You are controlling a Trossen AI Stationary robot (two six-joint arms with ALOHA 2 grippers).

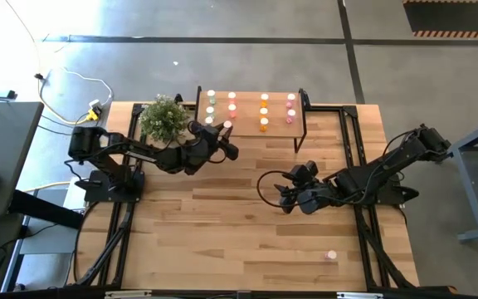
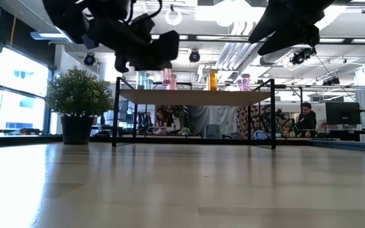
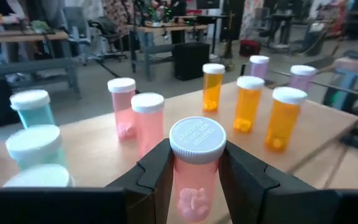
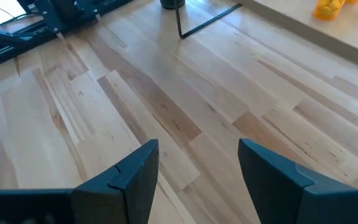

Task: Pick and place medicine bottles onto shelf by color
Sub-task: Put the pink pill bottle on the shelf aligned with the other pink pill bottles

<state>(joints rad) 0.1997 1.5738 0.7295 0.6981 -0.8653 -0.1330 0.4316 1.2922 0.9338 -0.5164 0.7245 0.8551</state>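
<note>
The shelf [image 1: 251, 112] stands at the table's far edge, its light wood top on black legs [image 2: 195, 97]. Bottles stand upright on it in columns: pale green [image 3: 33, 112], pink [image 3: 122, 106], orange [image 3: 248, 102] and magenta [image 3: 302, 78]. My left gripper [image 3: 196, 155] is over the shelf's near edge at the pink column, shut on a pink bottle [image 3: 196, 140] with a white cap. My right gripper [image 1: 285, 197] hangs open and empty over the middle of the table [image 4: 197, 165]. One more pinkish bottle [image 1: 331, 255] lies on the table near its near right corner. My left gripper pinches the pink bottle by its body just under the cap [image 3: 191, 180], one finger [image 3: 157, 168] on each side. The fingers come roughly level from the table's left and near side. The bottle stands upright; its base is hidden, so whether it rests on the shelf cannot be told.
A green potted plant [image 1: 163, 118] stands just left of the shelf, close to my left arm. The wide wooden table [image 1: 222, 241] stretches in front of the shelf. Black frame rails run along both sides [image 1: 359, 141].
</note>
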